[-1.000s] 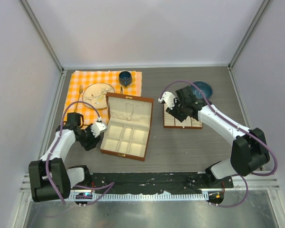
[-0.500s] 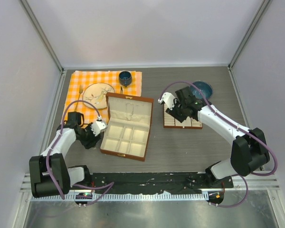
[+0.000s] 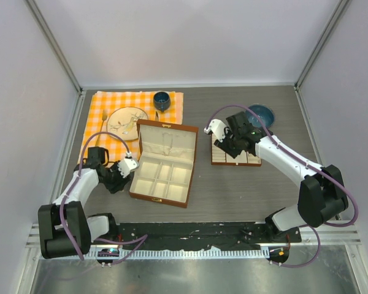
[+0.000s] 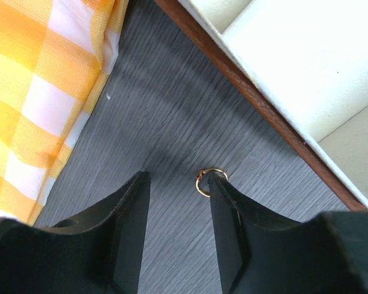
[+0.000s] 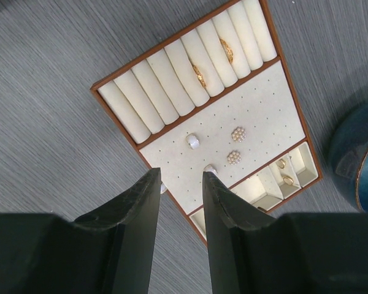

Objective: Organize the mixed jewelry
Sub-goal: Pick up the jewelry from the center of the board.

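While the left gripper hangs low over the counter, its jaws stand apart with nothing clamped. A loose ring lies flat on the counter at the inner edge of the right-hand finger in the wrist view, so I judge I am lining up a pinch, not holding it. Just beyond, toward the upper right of that frame, runs the brown wall of the open jewelry box, its cream compartments handy for the ring. The checked cloth fills the upper left. Farther up the top view, right of centre, the right gripper hovers open and empty over the ring tray, where sorted rings sit tucked between the rolls, beside the blue bowl.
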Tool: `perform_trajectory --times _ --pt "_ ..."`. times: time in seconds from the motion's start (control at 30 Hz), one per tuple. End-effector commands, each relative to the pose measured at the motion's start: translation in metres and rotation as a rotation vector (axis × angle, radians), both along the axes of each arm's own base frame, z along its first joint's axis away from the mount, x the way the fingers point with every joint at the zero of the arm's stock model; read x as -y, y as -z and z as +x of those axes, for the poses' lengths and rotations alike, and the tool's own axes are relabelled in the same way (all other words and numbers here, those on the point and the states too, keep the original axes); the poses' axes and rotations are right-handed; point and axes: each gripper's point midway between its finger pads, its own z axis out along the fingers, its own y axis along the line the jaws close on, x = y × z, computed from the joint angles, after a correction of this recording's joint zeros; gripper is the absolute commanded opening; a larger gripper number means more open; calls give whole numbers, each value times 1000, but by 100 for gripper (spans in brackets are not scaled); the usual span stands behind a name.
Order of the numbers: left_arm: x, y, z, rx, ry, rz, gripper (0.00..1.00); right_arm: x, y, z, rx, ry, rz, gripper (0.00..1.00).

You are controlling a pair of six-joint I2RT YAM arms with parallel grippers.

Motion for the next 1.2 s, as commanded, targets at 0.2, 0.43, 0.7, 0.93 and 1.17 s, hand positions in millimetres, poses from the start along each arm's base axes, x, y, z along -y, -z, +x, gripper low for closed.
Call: perform_trajectory --times 0.2,0.43,0.7,0.93,1.17 --pt "3 11 -13 -32 0 -6 22 -3 -4 -6 12 8 18 39" --pt "10 -24 -6 -2 -60 -61 0 -12 -36 -2 61 14 88 39" --pt "21 -110 10 68 -162 -211 0 -36 -115 2 130 12 266 41" --pt "46 -235 43 243 -237 -445 0 -55 -210 5 247 -22 439 48" --pt "106 -341 57 251 -247 -783 0 -114 -277 -13 150 -231 719 51"
